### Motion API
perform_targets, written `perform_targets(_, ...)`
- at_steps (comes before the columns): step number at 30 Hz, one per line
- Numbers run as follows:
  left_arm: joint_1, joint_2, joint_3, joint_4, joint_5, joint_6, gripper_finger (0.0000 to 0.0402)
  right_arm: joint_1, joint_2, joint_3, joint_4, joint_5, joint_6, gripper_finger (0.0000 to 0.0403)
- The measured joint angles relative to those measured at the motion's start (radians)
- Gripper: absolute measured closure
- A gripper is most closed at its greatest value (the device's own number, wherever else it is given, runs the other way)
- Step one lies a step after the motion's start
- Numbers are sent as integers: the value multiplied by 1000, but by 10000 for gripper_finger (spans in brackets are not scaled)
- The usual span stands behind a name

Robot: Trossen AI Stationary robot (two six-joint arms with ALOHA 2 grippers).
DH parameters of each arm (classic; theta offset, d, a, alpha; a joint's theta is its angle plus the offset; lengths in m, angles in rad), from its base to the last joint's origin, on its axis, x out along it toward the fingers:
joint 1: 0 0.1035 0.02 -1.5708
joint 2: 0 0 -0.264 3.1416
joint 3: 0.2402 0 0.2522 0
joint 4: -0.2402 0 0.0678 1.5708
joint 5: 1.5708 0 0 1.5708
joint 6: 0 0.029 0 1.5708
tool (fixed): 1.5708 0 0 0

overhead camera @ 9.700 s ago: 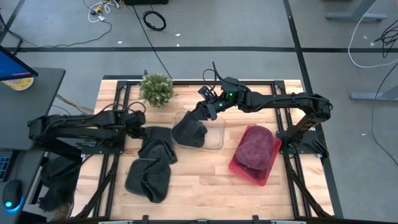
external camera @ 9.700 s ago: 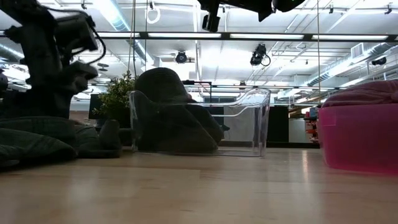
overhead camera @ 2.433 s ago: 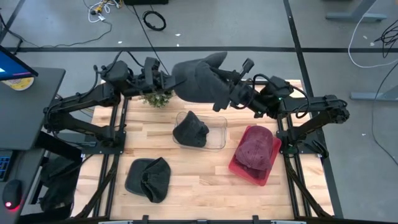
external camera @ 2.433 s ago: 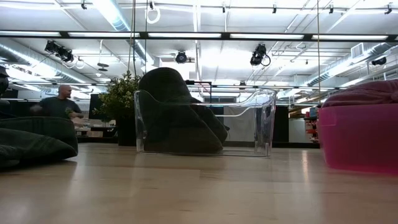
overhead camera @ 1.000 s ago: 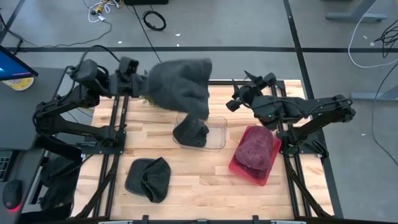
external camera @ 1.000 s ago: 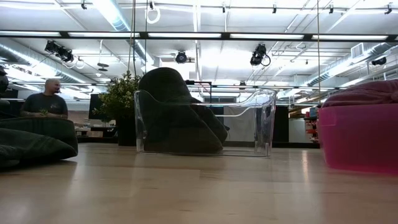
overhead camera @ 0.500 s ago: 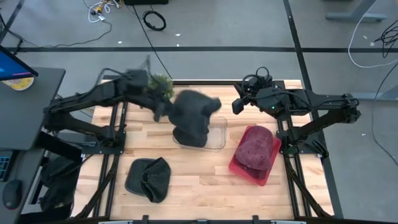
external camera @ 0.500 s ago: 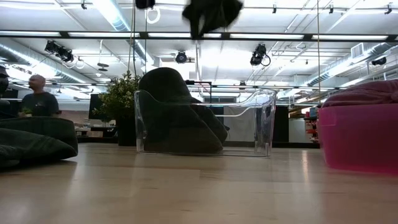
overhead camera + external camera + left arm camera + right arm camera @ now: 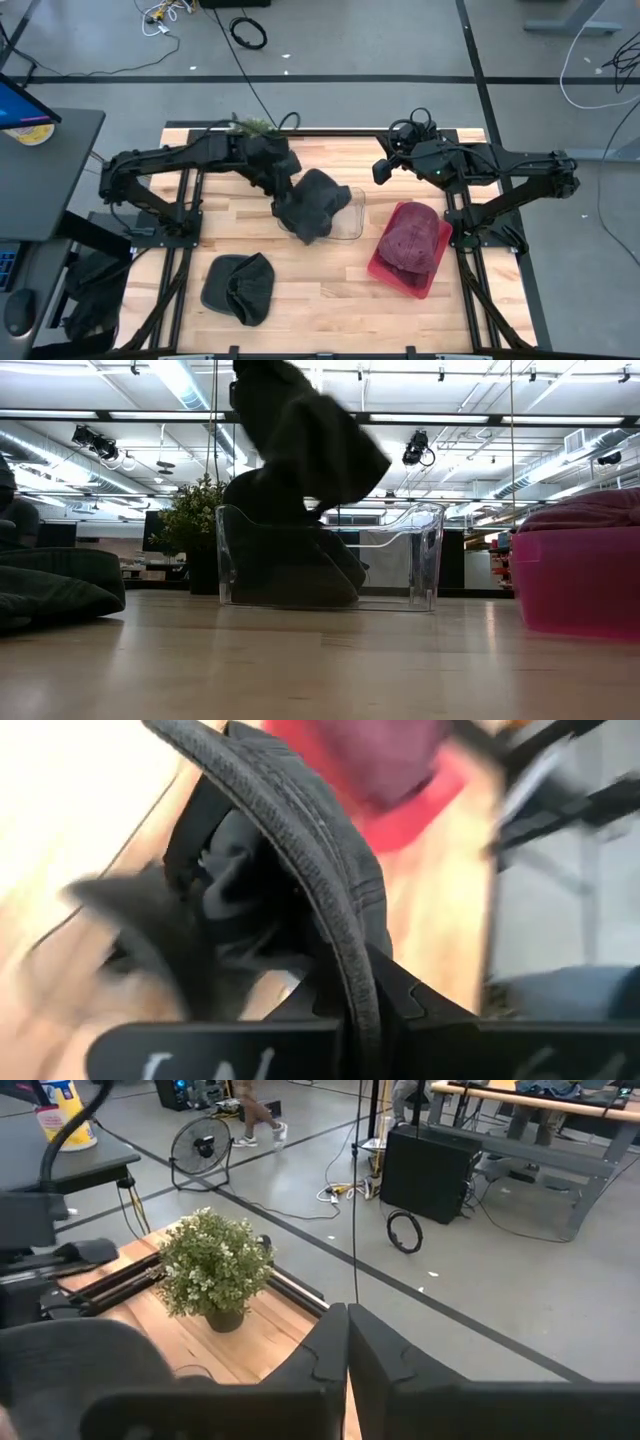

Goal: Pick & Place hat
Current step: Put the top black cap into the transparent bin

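left gripper (image 9: 283, 188) clenched on a dark grey hat (image 9: 318, 200), dangling it right over the clear bin (image 9: 350, 222) mid-table, still above the rim in the low view. right gripper (image 9: 381, 170) parked off at about 2 o'clock from the bin, fingers pressed together, holding nothing. another dark hat (image 9: 238, 287) lying at roughly 7 o'clock, maroon hat (image 9: 410, 237) sitting in the pink bin (image 9: 382, 266) at 4 o'clock. potted plant (image 9: 214, 1266) back at 11.

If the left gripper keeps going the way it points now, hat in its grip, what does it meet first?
Most likely the clear bin. The left gripper is shut on the dark hat and angled down toward the bin, where another dark hat already lies. That one would be next, though depth is unclear.
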Motion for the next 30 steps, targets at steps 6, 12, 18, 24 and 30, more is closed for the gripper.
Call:
perform_targets(6,-15,141,193,-204,-134,58,390,-1,0,0,1,-10,-1,399)
perform_targets(12,-57,260,287,-229,-133,140,390,-1,1,0,0,-11,-4,396)
perform_targets(18,-100,347,291,-343,-147,220,390,-1,1,-20,4,-10,-4,395)
perform_targets(24,-104,391,290,-292,-176,144,390,-1,2,-50,21,-17,1,399)
perform_targets(30,-90,405,290,-240,-205,-8,390,-1,1,-52,42,-35,-2,395)
